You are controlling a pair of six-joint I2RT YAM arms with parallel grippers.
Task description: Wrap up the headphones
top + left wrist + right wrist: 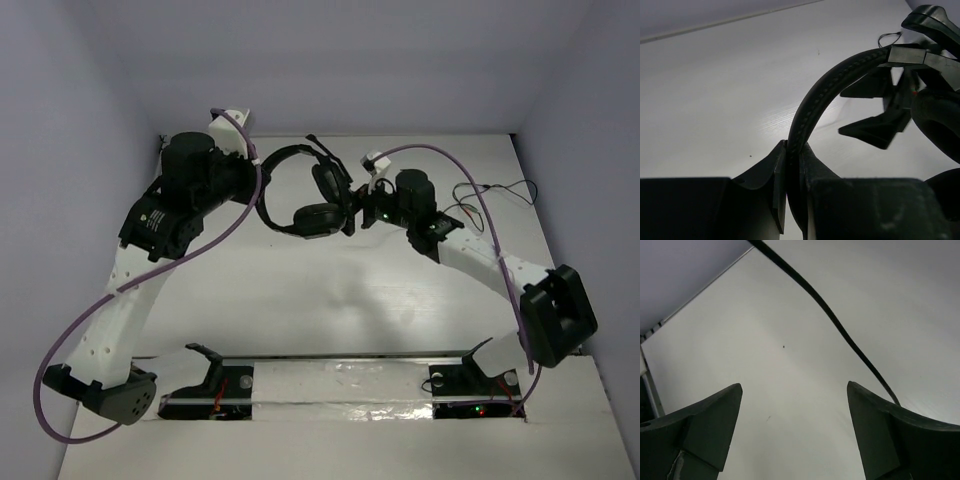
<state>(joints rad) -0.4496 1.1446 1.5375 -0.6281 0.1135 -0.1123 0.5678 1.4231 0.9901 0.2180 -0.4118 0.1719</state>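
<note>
The black headphones [300, 195] are held above the white table at the back middle. My left gripper [262, 190] is shut on their headband [830, 85], which rises out of the closed jaws [792, 147] and curves right. Two padded earcups [318, 220] hang at the right end of the band. My right gripper [352, 205] stands open just right of the earcups, with nothing between its fingers [795, 390]. The thin black cable [840, 330] runs across the table past the right finger. From the left wrist, the right gripper's dark fingers [870, 130] show beyond the band.
Loose loops of thin cable [495, 195] lie at the back right. Thick purple robot cables [120, 290] arc along both arms. Grey walls close the table at the back and sides. A metal strip [340, 375] with the arm bases runs along the near edge.
</note>
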